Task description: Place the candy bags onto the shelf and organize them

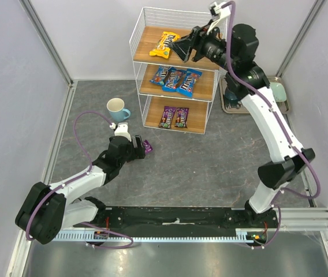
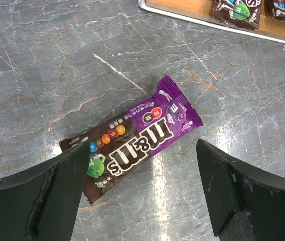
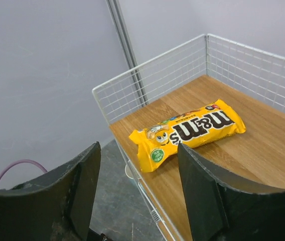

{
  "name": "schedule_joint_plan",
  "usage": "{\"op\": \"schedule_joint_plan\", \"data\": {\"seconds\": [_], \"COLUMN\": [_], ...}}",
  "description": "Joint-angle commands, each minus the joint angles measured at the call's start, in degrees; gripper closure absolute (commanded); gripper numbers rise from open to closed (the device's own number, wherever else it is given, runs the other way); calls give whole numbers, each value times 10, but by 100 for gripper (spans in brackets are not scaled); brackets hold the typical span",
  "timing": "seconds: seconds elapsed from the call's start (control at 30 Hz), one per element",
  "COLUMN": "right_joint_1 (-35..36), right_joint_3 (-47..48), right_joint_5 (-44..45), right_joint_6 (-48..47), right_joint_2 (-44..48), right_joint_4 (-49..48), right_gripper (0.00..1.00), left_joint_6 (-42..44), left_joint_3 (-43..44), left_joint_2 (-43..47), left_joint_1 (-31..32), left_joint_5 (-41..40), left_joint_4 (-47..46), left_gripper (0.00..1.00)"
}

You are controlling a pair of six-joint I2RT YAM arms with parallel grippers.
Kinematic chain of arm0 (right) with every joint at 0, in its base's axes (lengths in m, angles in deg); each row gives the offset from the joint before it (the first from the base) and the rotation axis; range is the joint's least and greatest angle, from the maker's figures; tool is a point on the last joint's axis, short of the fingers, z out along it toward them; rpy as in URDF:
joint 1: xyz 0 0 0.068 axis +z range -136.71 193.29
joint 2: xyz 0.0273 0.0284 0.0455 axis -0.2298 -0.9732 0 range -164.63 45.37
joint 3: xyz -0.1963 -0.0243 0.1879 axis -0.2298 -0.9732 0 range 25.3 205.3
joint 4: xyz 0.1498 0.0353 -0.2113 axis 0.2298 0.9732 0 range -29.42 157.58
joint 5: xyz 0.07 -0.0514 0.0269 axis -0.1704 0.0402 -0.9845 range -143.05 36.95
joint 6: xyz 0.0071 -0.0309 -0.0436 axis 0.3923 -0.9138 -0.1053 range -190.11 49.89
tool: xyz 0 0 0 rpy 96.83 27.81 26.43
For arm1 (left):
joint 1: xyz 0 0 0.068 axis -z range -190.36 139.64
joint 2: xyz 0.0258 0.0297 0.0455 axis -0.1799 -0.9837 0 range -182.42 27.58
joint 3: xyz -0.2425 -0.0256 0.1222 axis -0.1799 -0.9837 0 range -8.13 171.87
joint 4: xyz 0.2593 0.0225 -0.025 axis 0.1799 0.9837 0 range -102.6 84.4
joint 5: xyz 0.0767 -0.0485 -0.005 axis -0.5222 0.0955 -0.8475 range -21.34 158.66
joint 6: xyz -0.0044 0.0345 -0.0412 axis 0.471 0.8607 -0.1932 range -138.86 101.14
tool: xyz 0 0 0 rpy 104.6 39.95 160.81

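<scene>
The white wire shelf point(image 1: 138, 63) stands at the back. Its top board holds a yellow candy bag point(image 1: 165, 45), also in the right wrist view point(image 3: 188, 133). The middle board holds three blue bags point(image 1: 176, 79). The bottom board holds two dark purple bags point(image 1: 174, 117). A third purple bag point(image 1: 148, 146) lies flat on the grey floor, also in the left wrist view point(image 2: 132, 135). My left gripper point(image 2: 142, 175) is open just above it, the bag's near end between the fingers. My right gripper point(image 3: 138, 175) is open and empty, over the shelf's top front edge beside the yellow bag.
A white and blue cup point(image 1: 117, 109) stands on the floor left of the shelf, just beyond my left gripper. A flat tray point(image 1: 279, 95) lies at the right behind my right arm. Purple walls and metal posts enclose the floor.
</scene>
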Motion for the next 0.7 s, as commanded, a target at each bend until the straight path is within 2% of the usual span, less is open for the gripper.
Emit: {"op": "schedule_joint_plan", "data": {"seconds": [0.0,0.07,0.1,0.17,0.2,0.23,0.27,0.3,0.33,0.4,0.43,0.5,0.53,0.67], "right_joint_1": [3,31,53,142,172,222,240,253,277,304,329,341,347,345], "right_joint_3": [-63,-115,-172,-237,-315,-360,-411,-516,-568,-676,-704,-757,-767,-784], "right_joint_5": [19,17,21,66,120,139,156,176,202,255,317,347,384,434], "right_joint_6": [5,0,-11,-53,-58,-41,-17,14,41,89,100,127,138,170], "right_joint_2": [72,115,130,178,196,235,255,275,308,326,333,323,316,258], "right_joint_4": [-44,-56,-59,-55,-64,-104,-143,-180,-255,-302,-311,-318,-316,-314], "right_gripper": [29,29,29,29,29,29,29,30,30,32,32,32,32,31], "left_joint_6": [1,0,-1,-5,-5,-6,-7,-8,-8,-13,-15,-19,-20,-26], "left_joint_3": [-1,-2,-3,-5,-5,-5,-5,-5,-5,-6,-8,-11,-13,-23], "left_joint_2": [5,7,10,12,12,11,12,12,13,18,20,31,34,60], "left_joint_1": [-3,-3,-3,-3,-3,-3,-3,-4,-4,-5,-5,-6,-6,-7], "left_joint_5": [-5,-7,-9,-10,-13,-14,-17,-23,-24,-35,-37,-46,-50,-68], "left_joint_4": [-25,-25,-25,-27,-27,-26,-25,-24,-23,-19,-19,-18,-18,-18], "left_gripper": [8,8,8,8,8,8,8,8,8,8,8,8,8,8]}}
